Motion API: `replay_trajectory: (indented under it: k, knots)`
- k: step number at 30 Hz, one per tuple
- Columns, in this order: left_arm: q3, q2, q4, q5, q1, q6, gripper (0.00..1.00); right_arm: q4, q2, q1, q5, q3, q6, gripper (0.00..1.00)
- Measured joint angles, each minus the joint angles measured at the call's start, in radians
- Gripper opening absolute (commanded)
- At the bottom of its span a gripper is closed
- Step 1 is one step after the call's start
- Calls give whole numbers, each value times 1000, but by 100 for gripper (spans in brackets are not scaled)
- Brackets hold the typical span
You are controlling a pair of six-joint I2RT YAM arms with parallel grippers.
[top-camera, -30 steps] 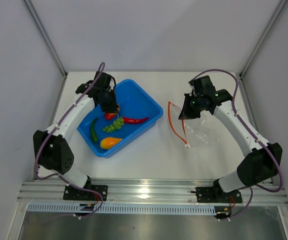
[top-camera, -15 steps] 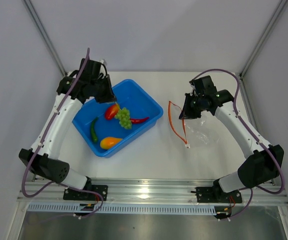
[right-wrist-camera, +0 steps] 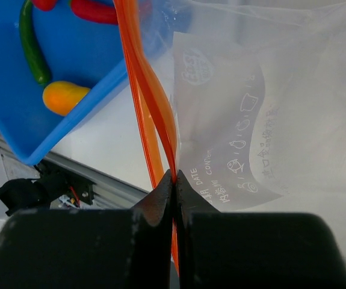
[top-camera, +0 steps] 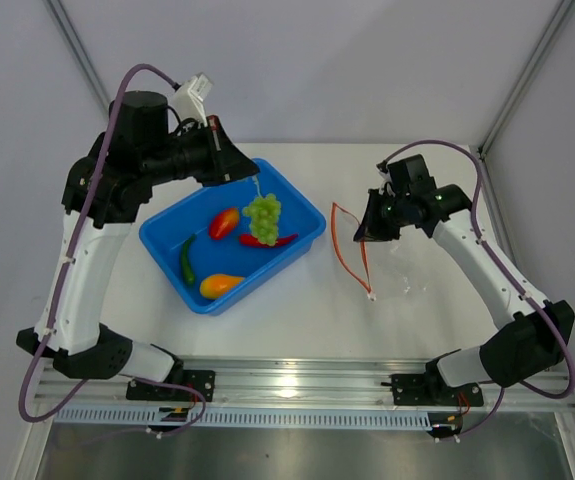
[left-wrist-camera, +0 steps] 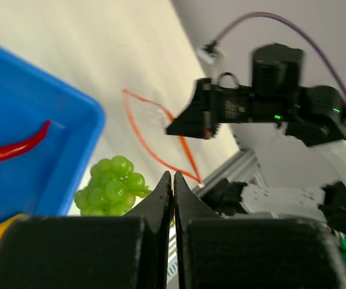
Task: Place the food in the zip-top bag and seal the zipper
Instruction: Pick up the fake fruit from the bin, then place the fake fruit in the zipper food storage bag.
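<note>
My left gripper [top-camera: 255, 179] is shut on the stem of the green piece of food, a bunch of grapes [top-camera: 262, 219], which hangs above the right part of the blue tray [top-camera: 153, 240]. In the left wrist view the grapes [left-wrist-camera: 109, 194] hang beside my shut fingertips [left-wrist-camera: 173, 180]. A red chili [top-camera: 277, 241], a red-orange oval fruit [top-camera: 224, 222], a green pepper [top-camera: 186, 260] and a yellow-orange piece [top-camera: 220, 285] lie in the tray. My right gripper [top-camera: 365, 232] is shut on the zipper [right-wrist-camera: 145, 90] of the clear zip-top bag [top-camera: 402, 268], holding its mouth [top-camera: 345, 245] open towards the tray.
The tray stands left of centre and the bag lies to its right on the white table. Grey walls close in on three sides. An aluminium rail [top-camera: 297, 378] runs along the near edge.
My left arm has lifted the grapes out of the tray and carried them up and to the right. My right gripper has kept hold of the zipper, shifting slightly.
</note>
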Motion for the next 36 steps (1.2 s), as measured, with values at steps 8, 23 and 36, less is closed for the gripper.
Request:
replay_trajectory:
  k: [8, 23, 36]
  knots:
    - [-85, -32, 203, 174, -103, -86, 1, 14, -12, 39, -105, -19, 25, 0]
    - [-145, -35, 429, 249, -209, -166, 0, 22, -38, 51, -398, -28, 88, 0]
    - [-208, -24, 548, 251, -295, -193, 1, -9, -132, 51, -465, -71, 106, 0]
